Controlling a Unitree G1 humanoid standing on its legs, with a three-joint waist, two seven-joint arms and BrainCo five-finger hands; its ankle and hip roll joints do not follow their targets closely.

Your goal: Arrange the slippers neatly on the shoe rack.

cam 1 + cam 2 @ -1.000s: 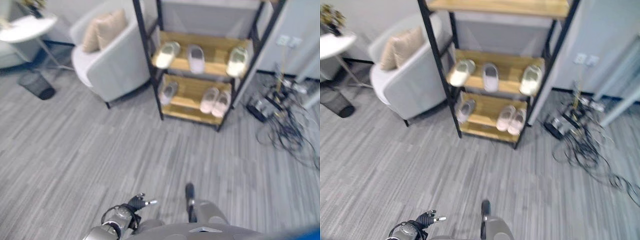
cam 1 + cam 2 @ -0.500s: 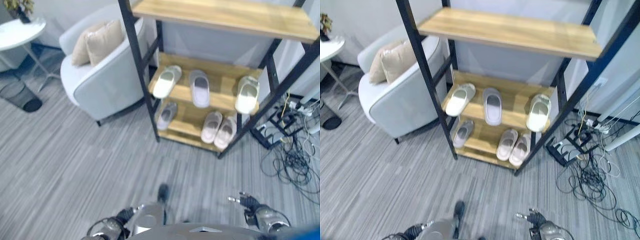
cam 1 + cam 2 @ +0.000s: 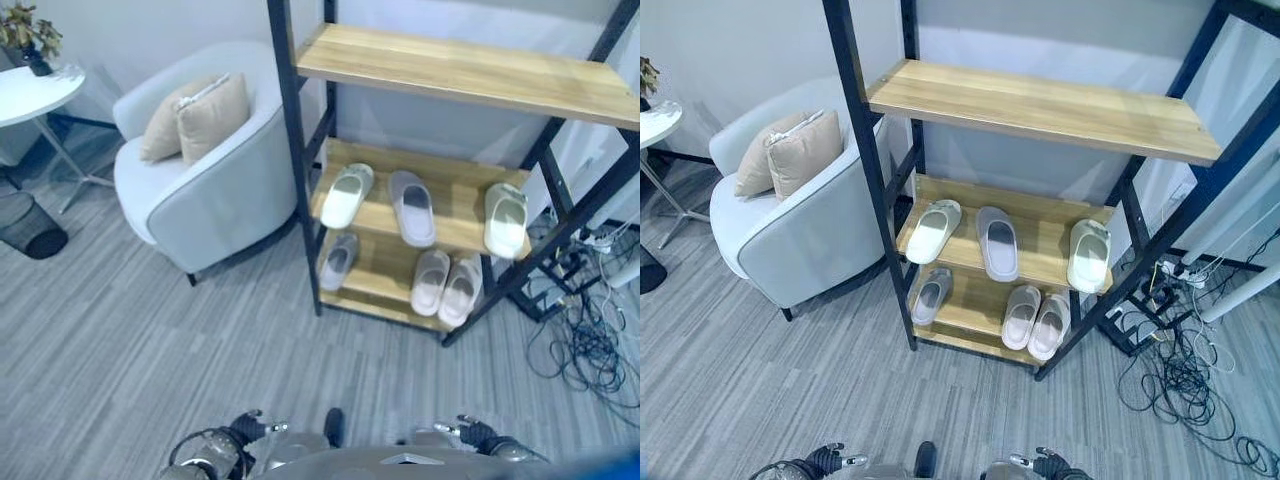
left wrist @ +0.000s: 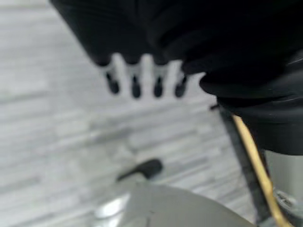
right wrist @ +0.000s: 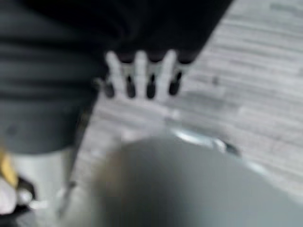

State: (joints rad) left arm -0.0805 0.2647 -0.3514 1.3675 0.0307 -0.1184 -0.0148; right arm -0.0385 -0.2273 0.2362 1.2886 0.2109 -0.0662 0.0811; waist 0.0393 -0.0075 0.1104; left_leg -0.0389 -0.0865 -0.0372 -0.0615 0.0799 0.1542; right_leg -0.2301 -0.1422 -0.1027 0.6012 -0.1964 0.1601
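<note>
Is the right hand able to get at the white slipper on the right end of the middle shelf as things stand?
Probably not yet. The right hand hangs low near the body, empty, while the white slipper sits well beyond on the shoe rack; bare floor lies between.

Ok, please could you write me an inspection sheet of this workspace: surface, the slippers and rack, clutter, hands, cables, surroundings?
Surface: grey striped carpet floor.
Job's things: shoe rack, top shelf bare; middle shelf holds three slippers spaced apart; bottom shelf holds one grey slipper and a pink pair side by side.
Clutter: nothing seen.
Hands: left hand and right hand low, fingers straight, holding nothing.
Cables: tangle of cables on the floor right of the rack.
Surroundings: armchair with cushions, side table, wire bin.
</note>
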